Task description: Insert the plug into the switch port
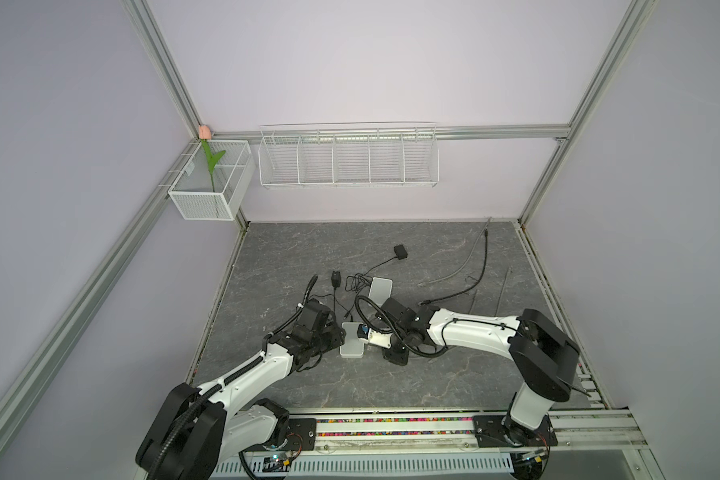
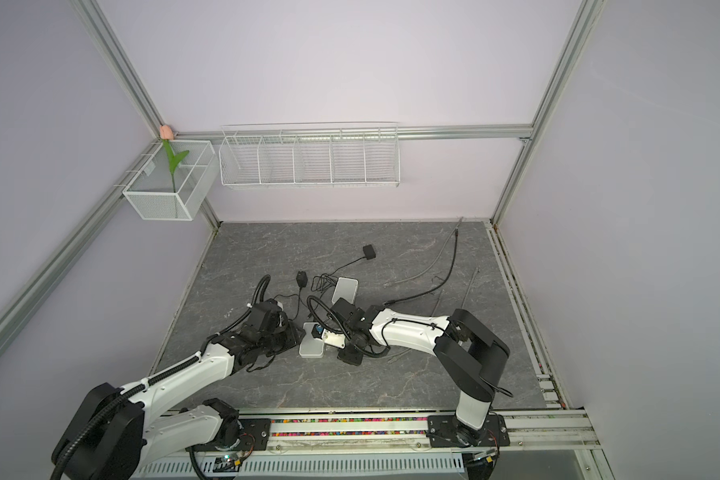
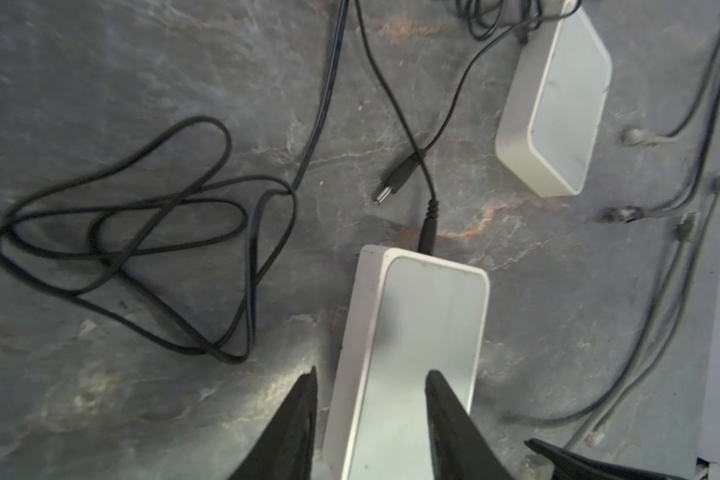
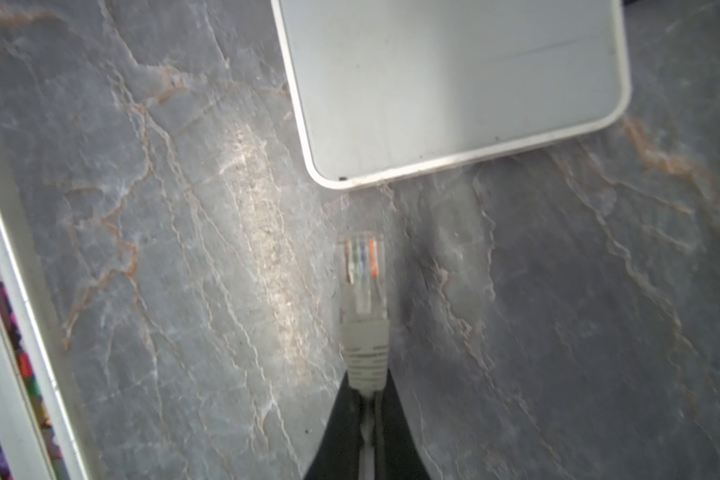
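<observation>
- Since the plug [image 4: 364, 282] is a small clear-plastic network connector on a grey rubber boot, judge it light, stiff at the tip and brittle at its latch. It is held over the table [image 4: 163, 270], near the edge of the switch [image 4: 454, 83] but apart from it.
- Best hold, by judgement: the boot behind the clear body, leaving the contact end free.
- Holding it, the right gripper [image 4: 366, 395] has its fingers pressed together on the rear of the boot and its cable.
- Probably the switch is a light, smooth box that slides when pushed; its ports are not visible.
- Over it, the left gripper [image 3: 371, 372] stands with jaws apart, one finger beside the switch and one above its top face. Contact cannot be told.
- Seated in the switch's end away from the left gripper is a power lead [image 3: 427, 232].
</observation>
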Controlling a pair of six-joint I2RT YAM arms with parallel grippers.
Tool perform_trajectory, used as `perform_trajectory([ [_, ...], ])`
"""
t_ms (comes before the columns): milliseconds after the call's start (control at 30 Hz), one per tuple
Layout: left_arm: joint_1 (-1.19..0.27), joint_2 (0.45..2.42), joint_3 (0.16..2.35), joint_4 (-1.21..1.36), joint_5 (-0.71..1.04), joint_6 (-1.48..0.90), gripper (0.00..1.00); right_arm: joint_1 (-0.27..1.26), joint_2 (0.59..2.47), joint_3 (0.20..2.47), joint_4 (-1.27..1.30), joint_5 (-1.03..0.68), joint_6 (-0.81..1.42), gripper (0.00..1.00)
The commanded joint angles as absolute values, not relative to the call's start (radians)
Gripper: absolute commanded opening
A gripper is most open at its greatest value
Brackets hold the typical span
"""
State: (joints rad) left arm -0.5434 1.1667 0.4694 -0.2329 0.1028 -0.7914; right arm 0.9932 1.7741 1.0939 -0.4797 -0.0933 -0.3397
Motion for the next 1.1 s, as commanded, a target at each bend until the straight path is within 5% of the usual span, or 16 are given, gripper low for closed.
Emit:
perform_trajectory([
  [0, -0.541, 1.205, 0.469, -0.182, 0.141, -0.785, 0.39, 1.007, 1.813, 1.121, -0.49, -0.095, -0.323, 0.07],
  [1067, -0.54, 1.306, 0.462, -0.104, 0.198, -0.761, 0.35, 1.034, 1.93, 1.241, -0.604, 0.064, -0.287, 0.07],
])
